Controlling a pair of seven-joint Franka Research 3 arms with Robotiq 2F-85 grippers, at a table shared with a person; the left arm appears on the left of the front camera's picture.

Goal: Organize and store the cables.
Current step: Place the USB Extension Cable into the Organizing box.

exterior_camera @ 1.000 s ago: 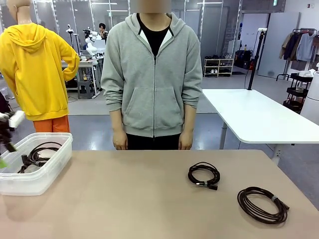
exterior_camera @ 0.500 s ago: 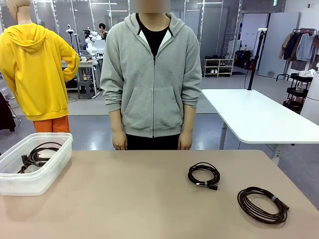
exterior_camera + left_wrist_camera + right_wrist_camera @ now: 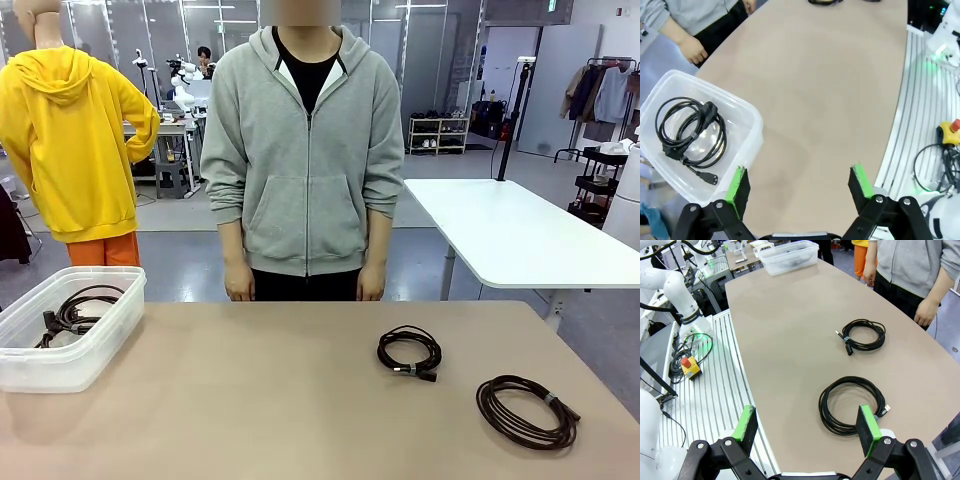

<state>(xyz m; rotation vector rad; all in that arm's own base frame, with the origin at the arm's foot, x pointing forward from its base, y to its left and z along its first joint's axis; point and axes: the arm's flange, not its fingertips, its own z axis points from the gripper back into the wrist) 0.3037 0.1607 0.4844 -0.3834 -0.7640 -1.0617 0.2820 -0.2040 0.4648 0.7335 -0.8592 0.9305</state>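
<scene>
Two cables lie coiled on the tan table at the right: a small black coil (image 3: 412,370) (image 3: 860,346) and, nearer me, a larger dark-brown coil (image 3: 483,402) (image 3: 823,407). Two more black cables rest inside the clear plastic bin (image 3: 60,368) (image 3: 752,131) at the table's left end. My left gripper (image 3: 799,182) hovers open over the table beside the bin, holding nothing. My right gripper (image 3: 807,426) stands open above the table's near edge, just short of the larger coil.
A person in a grey hoodie (image 3: 305,150) stands at the far edge, hands (image 3: 925,315) hanging by the sides. Ribbed metal base plates with a yellow stop-button box (image 3: 688,366) flank the table on my side. A white table (image 3: 500,235) stands behind at right.
The left arm's gripper, seen at the front view's left edge above the bin a second ago, has drawn out of that view. Cables, bin and person have not moved.
</scene>
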